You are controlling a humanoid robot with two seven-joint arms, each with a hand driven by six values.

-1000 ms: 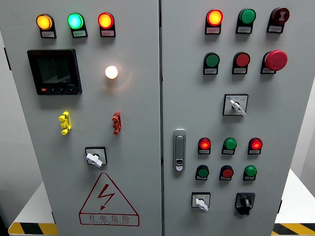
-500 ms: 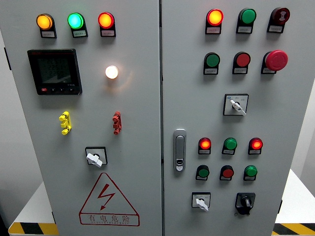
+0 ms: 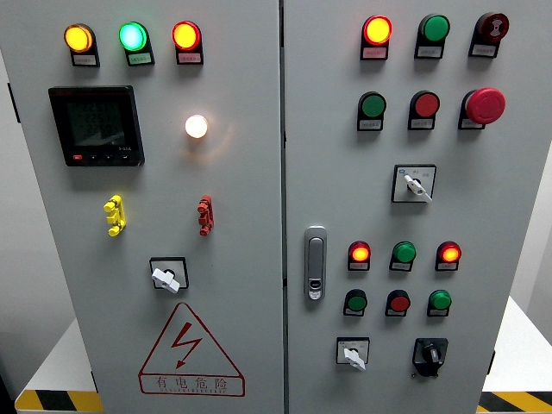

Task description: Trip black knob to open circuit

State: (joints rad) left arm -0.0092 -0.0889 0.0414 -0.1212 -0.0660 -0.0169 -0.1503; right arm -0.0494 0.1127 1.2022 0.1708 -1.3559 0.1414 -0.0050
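The black knob [image 3: 429, 354] sits at the lower right of the grey cabinet's right door [image 3: 509, 216], its handle pointing roughly upward with a slight tilt. To its left is a white selector switch [image 3: 352, 354]. Neither of my hands shows in the head view.
Above the knob run rows of red and green indicator lamps [image 3: 403, 253] and push buttons [image 3: 398, 302]. A red mushroom stop button [image 3: 484, 104] is at the upper right. A chrome door handle [image 3: 315, 263] stands near the centre seam. The left door carries a meter [image 3: 96, 125] and a warning triangle [image 3: 189, 352].
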